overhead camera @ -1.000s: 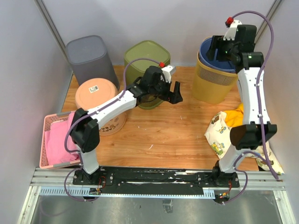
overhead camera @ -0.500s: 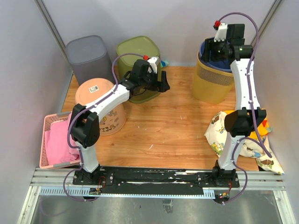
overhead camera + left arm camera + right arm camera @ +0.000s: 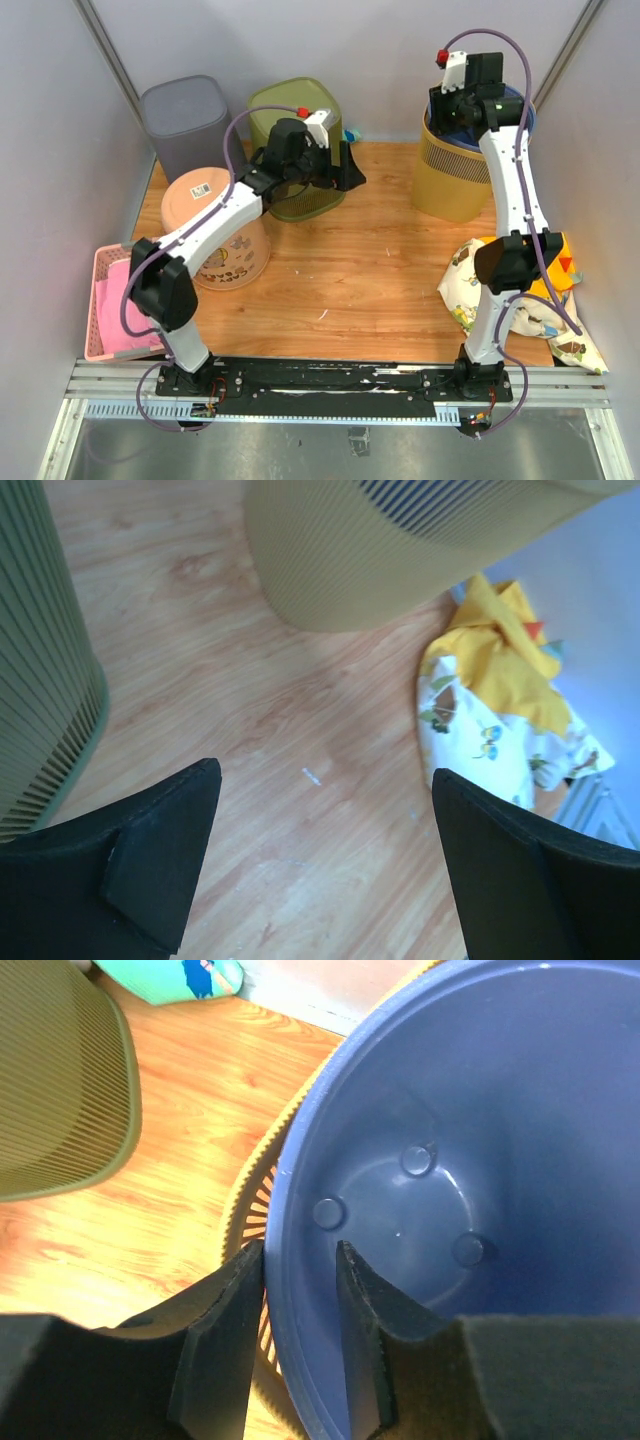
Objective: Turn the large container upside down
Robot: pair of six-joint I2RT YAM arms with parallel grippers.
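Six containers: one grey plastic bin (image 3: 190,115), one olive ribbed bin (image 3: 300,100), one yellow ribbed basket (image 3: 450,185), one blue round plastic tub (image 3: 480,1110), one peach round bucket (image 3: 195,195), one pink slatted crate (image 3: 93,305).

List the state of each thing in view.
Blue bucket: upright, nested in yellow basket.
Peach bucket: upside down.
Grey bin: upside down.
Green bin: orientation unclear.
Left gripper: open, empty.
Right gripper: straddling bucket rim, grip unclear.
Pink basket: holds cloth.

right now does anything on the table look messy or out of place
A crumpled patterned cloth lies loose at the right edge of the table, seemingly partly hanging off. A small teal item sits behind the olive basket, by the wall. Nothing looks spilled.
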